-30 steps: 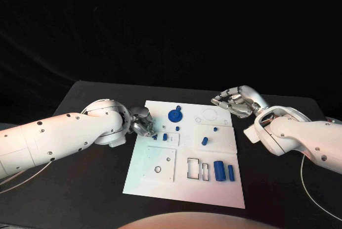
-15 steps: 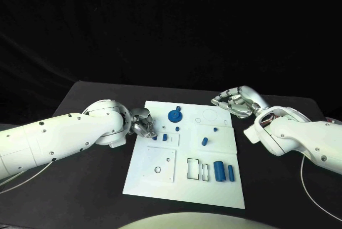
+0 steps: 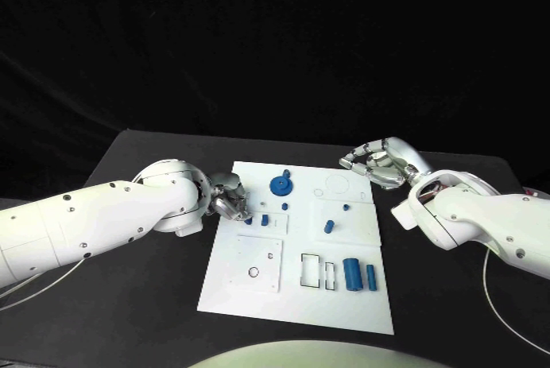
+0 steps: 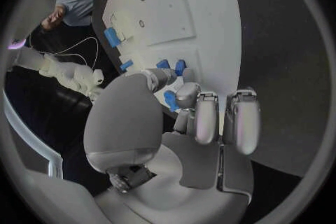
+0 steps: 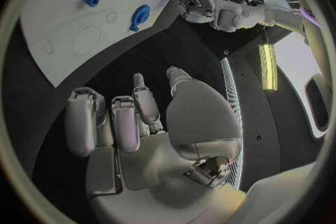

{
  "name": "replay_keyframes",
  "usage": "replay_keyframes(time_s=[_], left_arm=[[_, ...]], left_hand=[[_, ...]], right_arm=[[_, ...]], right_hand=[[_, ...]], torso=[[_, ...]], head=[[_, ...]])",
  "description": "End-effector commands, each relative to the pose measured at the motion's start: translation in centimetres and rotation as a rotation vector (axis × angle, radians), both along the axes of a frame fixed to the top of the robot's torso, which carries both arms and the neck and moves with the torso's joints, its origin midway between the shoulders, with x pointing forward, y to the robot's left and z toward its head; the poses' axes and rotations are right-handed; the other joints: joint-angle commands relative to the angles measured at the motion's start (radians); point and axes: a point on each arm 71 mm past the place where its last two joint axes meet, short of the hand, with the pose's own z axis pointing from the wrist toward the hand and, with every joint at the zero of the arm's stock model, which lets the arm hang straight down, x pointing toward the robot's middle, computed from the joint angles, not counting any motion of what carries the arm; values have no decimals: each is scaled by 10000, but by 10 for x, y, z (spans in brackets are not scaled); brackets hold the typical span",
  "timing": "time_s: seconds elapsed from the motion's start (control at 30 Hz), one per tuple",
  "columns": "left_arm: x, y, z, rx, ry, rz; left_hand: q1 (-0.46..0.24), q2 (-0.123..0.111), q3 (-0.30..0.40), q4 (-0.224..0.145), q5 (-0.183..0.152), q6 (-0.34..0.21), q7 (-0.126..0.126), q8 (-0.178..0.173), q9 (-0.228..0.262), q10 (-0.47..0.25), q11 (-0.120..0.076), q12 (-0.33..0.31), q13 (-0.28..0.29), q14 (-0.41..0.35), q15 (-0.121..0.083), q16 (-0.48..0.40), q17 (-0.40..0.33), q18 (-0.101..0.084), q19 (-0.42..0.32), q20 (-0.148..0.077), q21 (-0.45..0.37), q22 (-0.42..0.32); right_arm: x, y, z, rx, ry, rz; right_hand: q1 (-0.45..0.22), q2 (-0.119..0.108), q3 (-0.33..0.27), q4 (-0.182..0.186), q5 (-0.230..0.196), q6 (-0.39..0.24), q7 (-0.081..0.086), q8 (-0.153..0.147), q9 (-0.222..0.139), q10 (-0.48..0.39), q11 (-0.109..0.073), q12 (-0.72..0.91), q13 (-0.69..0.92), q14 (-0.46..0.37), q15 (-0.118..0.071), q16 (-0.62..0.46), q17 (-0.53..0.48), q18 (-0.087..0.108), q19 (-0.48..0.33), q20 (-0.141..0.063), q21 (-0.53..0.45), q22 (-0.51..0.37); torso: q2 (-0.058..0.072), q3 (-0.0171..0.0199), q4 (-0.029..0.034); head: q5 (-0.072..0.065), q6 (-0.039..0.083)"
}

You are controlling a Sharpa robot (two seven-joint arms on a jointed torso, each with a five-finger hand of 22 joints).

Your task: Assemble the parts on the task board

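**Ana:** Head view first, biggest thing down. What carries it all?

**Ben:** Black table (image 3: 137, 304), with the white task board (image 3: 300, 300) lying across its middle, long side running from the far edge toward the near one.

**Ana:** The arms?

**Ben:** Left arm (image 3: 92, 221) reaches in to the board's left edge; right arm (image 3: 482, 221) sits off the board's far right corner.

**Ana:** And the hands?

**Ben:** Left hand (image 3: 228, 196) is at the board's left edge, fingers curled; the left wrist view shows a small blue part (image 4: 170, 100) pinched at its fingertips (image 4: 187, 93). Right hand (image 3: 381, 164) hovers over bare tabletop beside the far right corner, nearly shut, fingers curled, nothing in it.

**Ana:** Parts on the board?

**Ben:** Blue gear (image 3: 280, 184) near the far edge; two blue cylinders (image 3: 360, 274) upright-looking near the right edge toward the near end; a short blue peg (image 3: 329, 225) mid-board; small blue pieces (image 3: 264, 220) just beside the left hand.
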Motion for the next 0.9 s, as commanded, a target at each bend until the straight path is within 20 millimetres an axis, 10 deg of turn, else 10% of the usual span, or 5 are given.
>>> replay_keyframes(time_s=[0.03, 0.9], left_arm=[[-3, -3, -5, 246, 364, -254], [-2, -8, -7, 304, 407, -173]], left_hand=[[50, 46, 1925, -2000, 34, 69, -29, -27, 0, 65, 6, 18, -14, 616, -98, 33, 1078, -172, 73, -16, 21, 1184], [-205, 97, 1825, -2100, 491, 180, -42, -161, 6, 124, -3, -16, 2, 617, -108, 30, 1077, -173, 68, -29, 27, 1198]], right_arm=[[-1, 1, -1, -58, -12, 116], [-1, 1, -1, -53, -1, 114]], right_hand=[[-7, 94, -82, 1, 61, -23, -45, 49, 10, -4, -49, 30, -5, 588, -68, -56, 468, 146, 16, -63, -56, 1388], [-7, 94, -82, 1, 61, -23, -45, 49, 10, -4, -49, 30, -5, 588, -68, -56, 468, 146, 16, -63, -56, 1388]], torso=[[0, -2, 2], [9, 4, -8]], head=[[1, -11], [-33, -29]])
